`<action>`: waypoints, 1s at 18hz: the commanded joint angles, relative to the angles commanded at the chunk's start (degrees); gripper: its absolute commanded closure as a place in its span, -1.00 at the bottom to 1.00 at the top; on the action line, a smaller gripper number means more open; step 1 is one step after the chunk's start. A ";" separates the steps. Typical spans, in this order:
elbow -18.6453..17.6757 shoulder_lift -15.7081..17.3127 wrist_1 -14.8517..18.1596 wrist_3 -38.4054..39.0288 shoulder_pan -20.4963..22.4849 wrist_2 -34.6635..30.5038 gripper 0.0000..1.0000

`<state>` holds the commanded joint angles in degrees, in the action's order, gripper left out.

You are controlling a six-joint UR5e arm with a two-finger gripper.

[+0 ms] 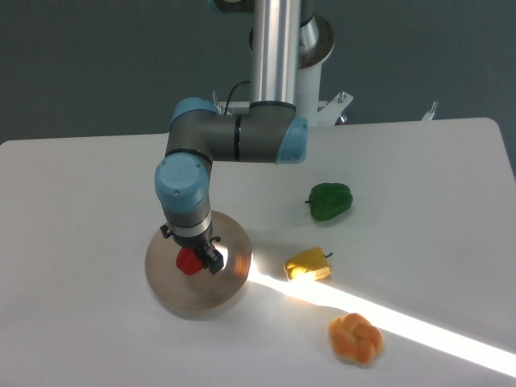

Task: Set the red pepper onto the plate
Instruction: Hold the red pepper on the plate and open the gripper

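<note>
The plate (173, 292) is a thick grey-beige disc at the left front of the white table. Over its middle is the small glossy red pepper (188, 262). My gripper (197, 260) points straight down from the arm and is shut on the red pepper, with one dark finger showing on the pepper's right side. Whether the pepper touches the plate cannot be told from this view.
A green pepper (330, 201) lies to the right, a yellow pepper (308, 264) sits just right of the plate, and an orange bun-like item (355, 339) is at the front right. A bright strip of light crosses the table (81, 201) from the plate toward the right front.
</note>
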<state>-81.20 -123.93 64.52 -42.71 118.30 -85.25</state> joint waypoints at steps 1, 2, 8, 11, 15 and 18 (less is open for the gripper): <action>-0.44 -0.09 -1.05 -0.09 0.00 0.00 -0.28; -0.88 -0.44 -2.28 -0.17 0.00 0.00 -0.28; -1.85 -0.70 -2.64 -0.26 -0.18 -0.26 -0.28; -2.38 -0.70 -3.08 -0.35 -0.18 -0.53 -0.28; -2.47 -0.70 -3.09 -0.35 -0.26 -0.53 -0.28; -2.38 -0.62 -3.08 -0.35 -0.26 -0.53 -0.39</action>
<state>-83.58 -124.54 61.44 -43.07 118.04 -85.78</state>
